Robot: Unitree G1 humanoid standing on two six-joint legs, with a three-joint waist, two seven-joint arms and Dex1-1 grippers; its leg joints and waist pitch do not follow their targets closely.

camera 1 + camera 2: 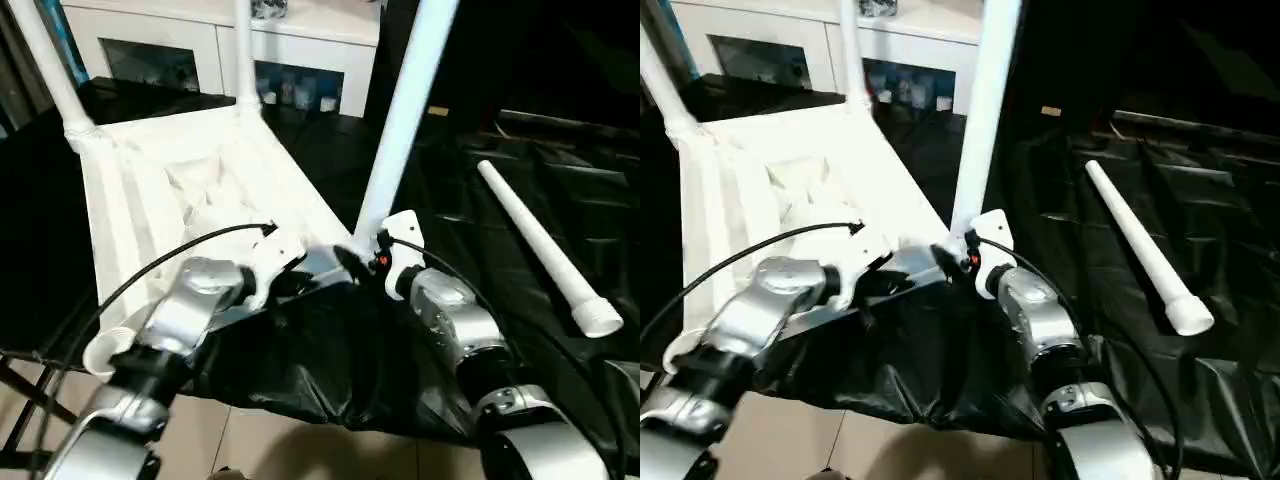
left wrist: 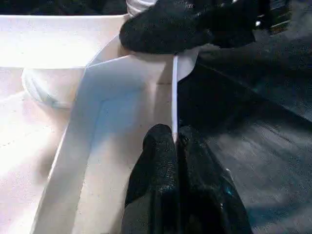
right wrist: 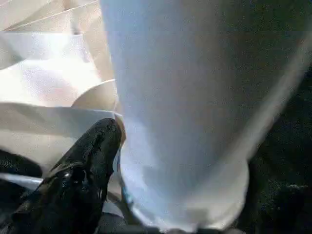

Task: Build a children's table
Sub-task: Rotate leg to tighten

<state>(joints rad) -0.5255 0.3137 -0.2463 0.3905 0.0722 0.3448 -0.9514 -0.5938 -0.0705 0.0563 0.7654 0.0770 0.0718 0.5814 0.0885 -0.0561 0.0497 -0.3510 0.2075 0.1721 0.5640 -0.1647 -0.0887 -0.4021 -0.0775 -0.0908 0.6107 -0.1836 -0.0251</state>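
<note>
The white table top [image 1: 150,200] lies upside down on a black cloth, ribbed underside up. Two tube legs [image 1: 243,55] stand in its far corner sockets. A third leg [image 1: 400,120] rises tilted from the near right corner. My right gripper [image 1: 360,262] is shut on this leg just above its base, with one black finger [image 3: 92,156] pressed against the tube. My left gripper [image 2: 174,141] is shut on the thin rim of the top next to that corner. A fourth leg [image 1: 545,250] lies loose on the cloth to the right. The near left socket [image 1: 103,352] holds no leg.
A white cabinet with glass doors [image 1: 200,45] stands behind the table top. The black cloth [image 1: 330,370] hangs crumpled over the front edge, with tiled floor [image 1: 240,445] below. A dark frame leg [image 1: 20,400] shows at the lower left.
</note>
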